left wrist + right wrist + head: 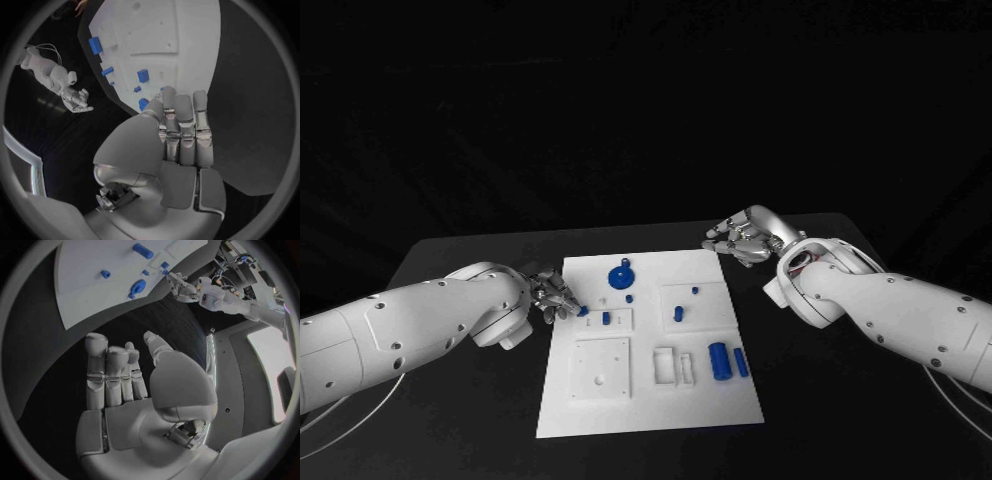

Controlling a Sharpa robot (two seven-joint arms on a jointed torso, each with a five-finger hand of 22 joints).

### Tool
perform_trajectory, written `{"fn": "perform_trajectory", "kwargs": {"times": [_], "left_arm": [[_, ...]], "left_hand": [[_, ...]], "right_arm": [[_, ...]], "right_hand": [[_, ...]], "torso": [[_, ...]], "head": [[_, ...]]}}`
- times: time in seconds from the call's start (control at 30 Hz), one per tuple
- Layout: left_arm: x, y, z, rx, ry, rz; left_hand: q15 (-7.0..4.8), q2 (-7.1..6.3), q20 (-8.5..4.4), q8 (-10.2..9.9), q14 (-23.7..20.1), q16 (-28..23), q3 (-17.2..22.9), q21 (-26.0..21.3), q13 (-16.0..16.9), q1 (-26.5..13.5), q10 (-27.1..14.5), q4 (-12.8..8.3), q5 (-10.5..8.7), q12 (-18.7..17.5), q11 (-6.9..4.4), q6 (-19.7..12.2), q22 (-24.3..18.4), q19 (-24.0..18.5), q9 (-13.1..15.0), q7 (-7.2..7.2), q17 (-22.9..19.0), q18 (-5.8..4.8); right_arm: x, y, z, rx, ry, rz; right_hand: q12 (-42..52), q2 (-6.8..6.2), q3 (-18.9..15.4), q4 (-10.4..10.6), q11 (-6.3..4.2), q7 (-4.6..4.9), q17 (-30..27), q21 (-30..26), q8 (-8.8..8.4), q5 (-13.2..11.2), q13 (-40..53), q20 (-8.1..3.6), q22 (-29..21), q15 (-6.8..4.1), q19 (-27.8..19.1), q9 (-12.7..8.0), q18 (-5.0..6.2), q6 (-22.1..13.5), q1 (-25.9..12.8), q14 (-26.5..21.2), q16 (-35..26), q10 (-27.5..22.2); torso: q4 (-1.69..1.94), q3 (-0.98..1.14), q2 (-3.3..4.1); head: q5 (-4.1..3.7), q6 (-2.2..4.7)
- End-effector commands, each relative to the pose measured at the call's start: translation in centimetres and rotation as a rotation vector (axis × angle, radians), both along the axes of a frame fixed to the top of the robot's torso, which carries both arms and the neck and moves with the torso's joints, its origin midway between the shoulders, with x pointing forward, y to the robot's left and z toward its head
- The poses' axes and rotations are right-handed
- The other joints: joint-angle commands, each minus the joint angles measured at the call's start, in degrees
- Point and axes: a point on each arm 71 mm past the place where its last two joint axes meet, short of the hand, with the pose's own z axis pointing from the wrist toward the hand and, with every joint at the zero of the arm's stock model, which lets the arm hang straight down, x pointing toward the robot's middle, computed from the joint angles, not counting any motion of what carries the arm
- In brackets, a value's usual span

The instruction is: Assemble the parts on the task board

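A: What sits nearest on the board?
B: Its near end is bare white. Above that, a square recess and two narrow slots, with two blue cylinders just right of them.

A: And further up?
B: Five small blue pieces mid-board, then a round blue part near the far edge. Eight blue pieces in all, as far as I can tell.

A: The hands?
B: The left hand hovers at the board's left edge, fingers straight and together, holding nothing. The right hand is off the upper-right corner over black table, fingers loosely spread, empty.
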Motion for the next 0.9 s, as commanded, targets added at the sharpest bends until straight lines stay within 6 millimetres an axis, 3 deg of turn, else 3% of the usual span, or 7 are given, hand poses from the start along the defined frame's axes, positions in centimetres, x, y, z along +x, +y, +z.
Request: {"fn": "perform_trajectory", "kwargs": {"times": [0.03, 0.1, 0.2, 0.23, 0.33, 0.67, 0.9], "left_arm": [[0.05, 0.1, 0.23, -0.027, -0.029, 0.026], [0.05, 0.35, 0.3, -0.029, -0.039, 0.04], [0.01, 0.65, 0.38, -0.035, -0.05, 0.053], [-0.01, 0.74, 0.41, -0.037, -0.053, 0.055], [-0.04, 0.83, 0.45, -0.042, -0.057, 0.057], [-0.09, 0.66, 0.28, -0.029, -0.033, 0.038], [0.04, 0.05, 0.22, 0.002, -0.033, -0.003]], "left_hand": [[-0.08, -0.39, 0.12, 0.25, 0.35, 0.04, -0.97, 0.08, -0.06, -0.23, 2.44, 0.74, -1.84, 0.06, -0.45, -1.21, 1.06, 0.17, -0.75, 0.08, -0.09, -0.83], [0.03, -1.16, 0.27, 0.11, 0.5, 0.06, -2.18, -0.09, 0.09, -1.14, 2.37, 1.63, -2.82, 0.15, -0.42, -3.14, 0.93, 0.26, -1.83, 0.32, -0.09, -0.85], [0.16, -4.14, 0.52, 0.35, 0.73, -0.03, -4.74, -0.9, 0.55, -4.11, 2.4, 4.77, -9.93, 0.55, -0.42, -5.42, 0.27, 0.75, -4.48, 0.82, -0.15, -0.85], [0.28, -6.06, 0.61, 0.35, 0.75, -0.13, -6.13, -1.28, 0.69, -6.0, 2.44, 6.52, -10.85, 0.68, -0.28, -6.26, -0.01, 0.94, -5.43, 1.1, -0.21, -0.85], [0.45, -8.65, 0.79, 1.06, 0.79, -0.52, -7.08, -3.46, 1.12, -5.14, 2.4, 11.5, -11.12, 0.6, -0.16, -6.63, -0.9, 2.03, -9.42, 1.19, -0.36, -0.85], [0.65, -9.64, 1.04, 0.81, 0.37, -1.01, -6.65, -5.66, 1.17, -3.72, 2.24, 11.83, -11.05, -0.43, 0.15, -9.56, -0.03, 2.47, -9.65, 1.82, -0.5, -0.85], [0.52, -7.78, 0.98, 0.76, 0.0, -0.85, -7.09, -6.69, 1.36, -1.38, 2.14, 8.94, -9.73, -0.81, -0.06, -8.6, 0.87, 2.65, -9.7, 1.59, -0.45, -0.85]], "right_arm": [[-0.06, 0.14, -0.02, -0.002, 0.002, 0.016], [-0.06, 0.12, -0.03, -0.002, 0.002, 0.016], [-0.05, 0.08, -0.04, -0.002, 0.002, 0.015], [-0.05, 0.07, -0.05, -0.002, 0.002, 0.014], [-0.05, 0.06, -0.06, -0.002, 0.002, 0.014], [-0.04, 0.1, -0.1, -0.001, 0.003, 0.015], [-0.03, 0.16, -0.14, -0.001, 0.004, 0.016]], "right_hand": [[-0.1, -0.03, -0.32, -0.11, 0.11, 0.12, 0.02, -0.16, -0.22, 0.27, 0.01, 0.06, 3.47, -0.05, 0.37, -0.03, 0.61, -0.12, -0.11, -0.23, -0.21, -0.19], [-0.1, -0.03, -0.32, -0.11, 0.11, 0.12, 0.02, -0.16, -0.22, 0.27, 0.01, 0.06, 3.47, -0.05, 0.37, -0.03, 0.61, -0.12, -0.11, -0.23, -0.21, -0.19], [-0.1, -0.03, -0.32, -0.11, 0.11, 0.12, 0.02, -0.16, -0.22, 0.27, 0.01, 0.06, 3.47, -0.05, 0.37, -0.03, 0.61, -0.12, -0.11, -0.23, -0.21, -0.19], [-0.1, -0.03, -0.32, -0.11, 0.11, 0.12, 0.02, -0.16, -0.22, 0.27, 0.01, 0.06, 3.47, -0.05, 0.37, -0.03, 0.61, -0.12, -0.11, -0.23, -0.21, -0.19], [-0.1, -0.03, -0.32, -0.11, 0.11, 0.12, 0.02, -0.16, -0.22, 0.27, 0.01, 0.06, 3.47, -0.05, 0.37, -0.03, 0.61, -0.12, -0.11, -0.23, -0.21, -0.19], [-0.1, -0.03, -0.32, -0.11, 0.11, 0.12, 0.02, -0.16, -0.22, 0.27, 0.01, 0.06, 3.47, -0.05, 0.37, -0.03, 0.61, -0.12, -0.11, -0.23, -0.21, -0.19], [-0.1, -0.03, -0.32, -0.11, 0.11, 0.12, 0.02, -0.16, -0.22, 0.27, 0.01, 0.06, 3.47, -0.05, 0.37, -0.03, 0.61, -0.12, -0.11, -0.23, -0.21, -0.19]], "torso": [[0.01, -0.02, -0.02], [0.01, -0.04, 0.0], [0.01, -0.06, -0.01], [0.01, -0.07, -0.02], [0.03, -0.06, -0.01], [0.03, -0.05, 0.03], [-0.02, -0.06, 0.04]], "head": [[0.02, 0.04], [0.02, 0.07], [0.0, 0.07], [0.0, 0.04], [0.0, 0.0], [0.05, -0.19], [0.1, -0.27]]}}
